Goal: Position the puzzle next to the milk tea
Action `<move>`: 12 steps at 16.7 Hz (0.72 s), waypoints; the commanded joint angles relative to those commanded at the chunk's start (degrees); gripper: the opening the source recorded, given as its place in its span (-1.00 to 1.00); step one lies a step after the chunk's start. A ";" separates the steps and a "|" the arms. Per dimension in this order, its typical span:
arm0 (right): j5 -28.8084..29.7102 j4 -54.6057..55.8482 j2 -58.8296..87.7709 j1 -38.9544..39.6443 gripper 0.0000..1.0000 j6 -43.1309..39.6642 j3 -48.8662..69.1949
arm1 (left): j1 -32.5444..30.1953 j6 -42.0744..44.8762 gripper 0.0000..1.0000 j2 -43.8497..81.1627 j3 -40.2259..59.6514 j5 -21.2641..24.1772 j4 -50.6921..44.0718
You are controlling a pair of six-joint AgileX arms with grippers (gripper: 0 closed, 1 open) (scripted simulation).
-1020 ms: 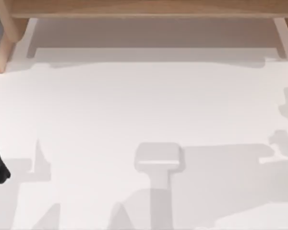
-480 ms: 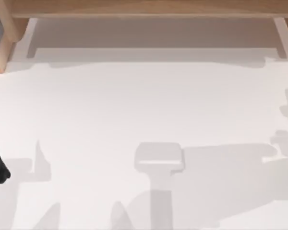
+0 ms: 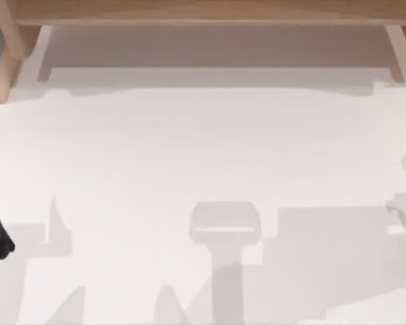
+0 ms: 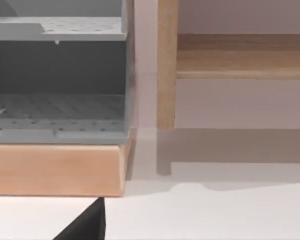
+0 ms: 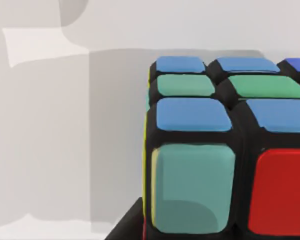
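Your right wrist view has the puzzle (image 5: 225,150) close up above the white table (image 5: 50,150), held in your right gripper, blue and green stickers on top. You cannot tell your left gripper's state. Your left wrist view faces a grey shelf (image 4: 57,80).

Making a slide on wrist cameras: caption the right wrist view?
Close-up of a black-edged puzzle cube with blue, green and red square stickers, held in the right gripper above the white table.

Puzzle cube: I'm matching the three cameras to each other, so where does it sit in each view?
Top view: white table crossed by shadows, wooden shelf along the far edge.
Left wrist view: the wooden shelf with grey trays, standing on the white table.
Right wrist view: puzzle close before the camera, blue, green and red stickers showing, white table behind.
Shared landmark: the white table.
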 joint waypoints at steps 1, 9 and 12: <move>0.00 0.00 0.00 0.00 -0.85 0.00 0.00 | 0.00 0.00 1.00 0.00 0.00 0.00 0.00; 0.00 0.00 0.00 0.00 0.36 0.00 0.00 | 0.00 0.00 1.00 0.00 0.00 0.00 0.00; 0.00 0.00 0.00 0.00 0.81 0.00 0.00 | 0.00 0.00 1.00 0.00 0.00 0.00 0.00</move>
